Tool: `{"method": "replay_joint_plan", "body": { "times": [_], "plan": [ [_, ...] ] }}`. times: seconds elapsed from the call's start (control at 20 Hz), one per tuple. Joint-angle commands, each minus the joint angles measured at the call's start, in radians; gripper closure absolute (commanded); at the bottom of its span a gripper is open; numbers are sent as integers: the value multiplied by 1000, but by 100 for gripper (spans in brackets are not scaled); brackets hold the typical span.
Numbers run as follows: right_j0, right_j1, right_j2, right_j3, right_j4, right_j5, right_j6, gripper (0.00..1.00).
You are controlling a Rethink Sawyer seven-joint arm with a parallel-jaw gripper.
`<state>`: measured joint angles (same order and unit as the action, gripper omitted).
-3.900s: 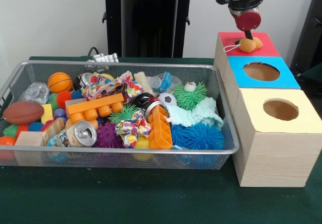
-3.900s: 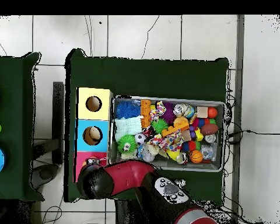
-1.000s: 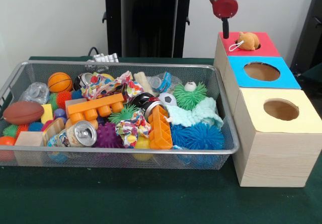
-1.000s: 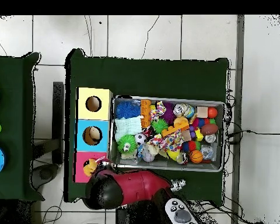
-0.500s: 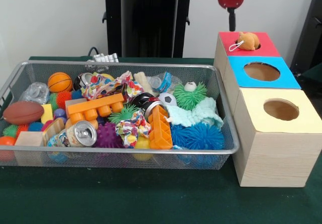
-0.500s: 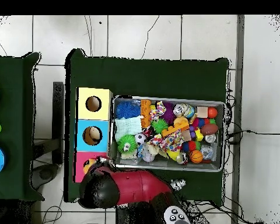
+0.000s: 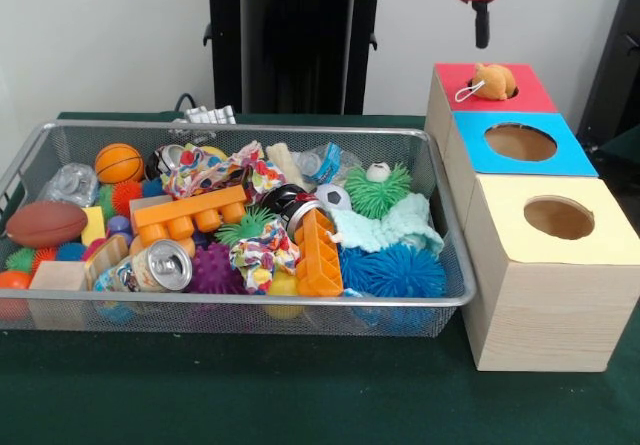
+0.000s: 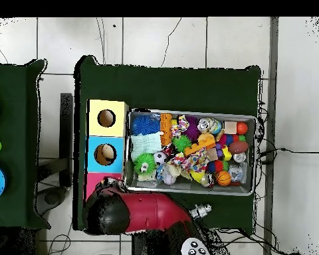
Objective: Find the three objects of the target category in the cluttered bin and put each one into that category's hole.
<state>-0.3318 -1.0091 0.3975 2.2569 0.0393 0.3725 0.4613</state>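
At the upper right of the front view, the gripper (image 7: 481,27) hangs above the red box (image 7: 530,90); whether it is released or clenched I cannot tell. Below it, an orange plush toy (image 7: 492,80) sits lodged in the red hole, not dropped through, perhaps needing a push. Left, the wire bin (image 7: 455,265) holds the clutter.

The gripper (image 7: 481,25) has let go of the small orange plush toy (image 7: 492,80) and risen to the top edge of the front view, above the red box (image 7: 524,95). The toy, carried 3.9 s ago, now sits in the red box's hole, its white loop lying on the lid.
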Motion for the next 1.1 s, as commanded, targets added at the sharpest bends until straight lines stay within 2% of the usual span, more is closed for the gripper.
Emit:
{"method": "replay_joint_plan", "body": {
  "times": [0.05,0.2,0.45,0.7,0.9,1.1],
  "plan": [
    [-71,108,-63,-107,7,-55,253,100],
    [-122,129,-54,-128,-9,-30,205,100],
    [-169,163,-74,-219,-91,29,117,100],
    [-201,179,-76,-297,-126,108,89,100],
    [-234,193,-45,-301,-89,97,129,100],
    [-212,145,-12,-251,-100,61,142,100]
  ]
}}
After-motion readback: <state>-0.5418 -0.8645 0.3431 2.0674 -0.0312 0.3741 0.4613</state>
